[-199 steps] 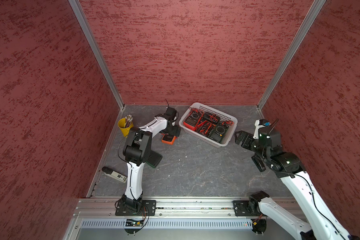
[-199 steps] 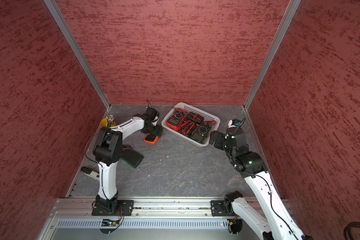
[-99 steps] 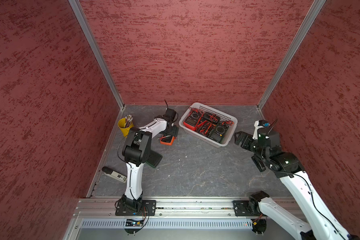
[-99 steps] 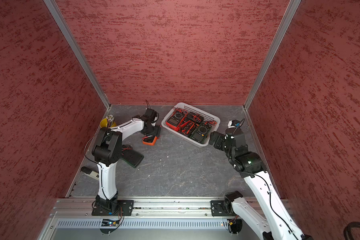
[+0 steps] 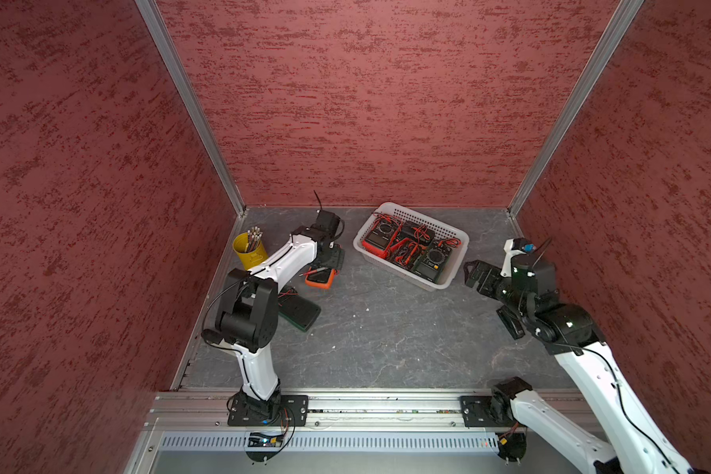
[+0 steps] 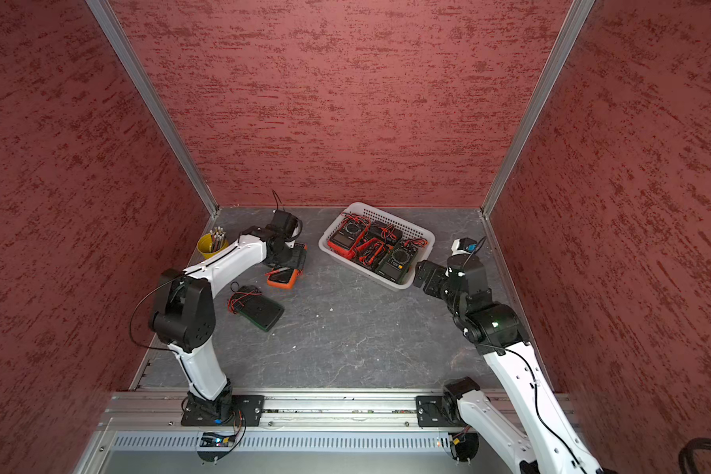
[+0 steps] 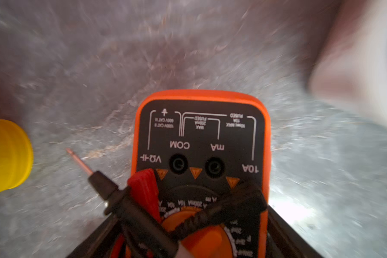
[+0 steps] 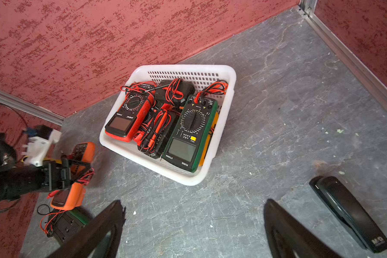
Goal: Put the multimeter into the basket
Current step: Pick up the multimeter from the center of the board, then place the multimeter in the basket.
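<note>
An orange multimeter [image 5: 320,278] [image 6: 282,278] with red and black leads is left of the white basket [image 5: 427,217] [image 6: 395,220]. My left gripper [image 5: 331,258] [image 6: 294,258] is shut on it across its body. In the left wrist view the multimeter [image 7: 201,138] fills the space between the left gripper's [image 7: 192,234] fingers. It is off the floor. In the right wrist view the left gripper [image 8: 63,172] clamps the multimeter [image 8: 69,194]. The basket [image 8: 186,67] holds several multimeters. My right gripper [image 5: 475,275] [image 6: 423,275] [image 8: 193,207] hangs open and empty just right of the basket.
A yellow cup [image 5: 249,250] [image 6: 211,246] [image 7: 7,154] of sticks stands at the back left. A dark green multimeter [image 5: 300,314] [image 6: 259,312] lies face down near the left arm's elbow. A black stapler-like object [image 5: 510,324] [image 8: 349,212] lies beside the right arm. Red walls enclose three sides.
My left gripper has closed on the orange multimeter, which has shifted a little to the left. The right arm has not moved.
</note>
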### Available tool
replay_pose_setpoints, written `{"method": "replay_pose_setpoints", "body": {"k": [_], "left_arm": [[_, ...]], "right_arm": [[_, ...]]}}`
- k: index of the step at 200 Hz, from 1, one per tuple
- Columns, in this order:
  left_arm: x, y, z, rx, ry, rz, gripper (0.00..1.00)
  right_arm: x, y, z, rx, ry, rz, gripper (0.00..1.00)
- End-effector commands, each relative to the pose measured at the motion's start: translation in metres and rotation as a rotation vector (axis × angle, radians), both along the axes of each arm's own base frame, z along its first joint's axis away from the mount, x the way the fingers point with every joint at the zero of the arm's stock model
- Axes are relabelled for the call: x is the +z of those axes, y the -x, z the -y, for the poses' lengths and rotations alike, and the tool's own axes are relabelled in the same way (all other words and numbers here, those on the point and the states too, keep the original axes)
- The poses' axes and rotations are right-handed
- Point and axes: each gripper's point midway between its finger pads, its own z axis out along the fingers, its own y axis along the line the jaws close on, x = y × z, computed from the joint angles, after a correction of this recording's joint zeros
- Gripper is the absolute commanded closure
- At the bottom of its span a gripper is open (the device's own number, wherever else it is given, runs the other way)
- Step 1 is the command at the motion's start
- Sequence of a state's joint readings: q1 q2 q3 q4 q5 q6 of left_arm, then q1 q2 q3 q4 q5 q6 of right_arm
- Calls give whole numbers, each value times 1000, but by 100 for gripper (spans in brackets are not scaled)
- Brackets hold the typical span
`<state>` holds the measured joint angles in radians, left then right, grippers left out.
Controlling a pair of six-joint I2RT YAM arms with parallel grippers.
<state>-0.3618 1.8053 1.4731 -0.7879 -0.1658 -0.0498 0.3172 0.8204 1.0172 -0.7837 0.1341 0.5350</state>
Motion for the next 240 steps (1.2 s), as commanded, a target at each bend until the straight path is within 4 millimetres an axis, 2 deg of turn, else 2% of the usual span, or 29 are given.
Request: {"method": "replay_pose_setpoints", "body": {"k": [1,27,61,81,110,167,240], "left_arm": [[66,-8,28,-76,49,141,100],[104,-12,71,-170,95,214,100],[136,-25,138,-281,134,324,100],[144,-34,172,-332,148,358,100],[141,-47,210,-383,169,363,100],[106,-67,251,-416,143,340,100],[73,-81,256,-386,104,327,100]], "right_arm": [[1,-4,-3,10,-12,17,1],[-3,-7,-6,17,-15,12,1],[-1,-7,-6,16,-15,17,1],[1,-5,-6,18,-23,25,1],[0,-3,-6,17,-27,20,1],[1,-1,-5,15,-27,14,1],[-6,-7,-11,29,-42,-10,1]]}}
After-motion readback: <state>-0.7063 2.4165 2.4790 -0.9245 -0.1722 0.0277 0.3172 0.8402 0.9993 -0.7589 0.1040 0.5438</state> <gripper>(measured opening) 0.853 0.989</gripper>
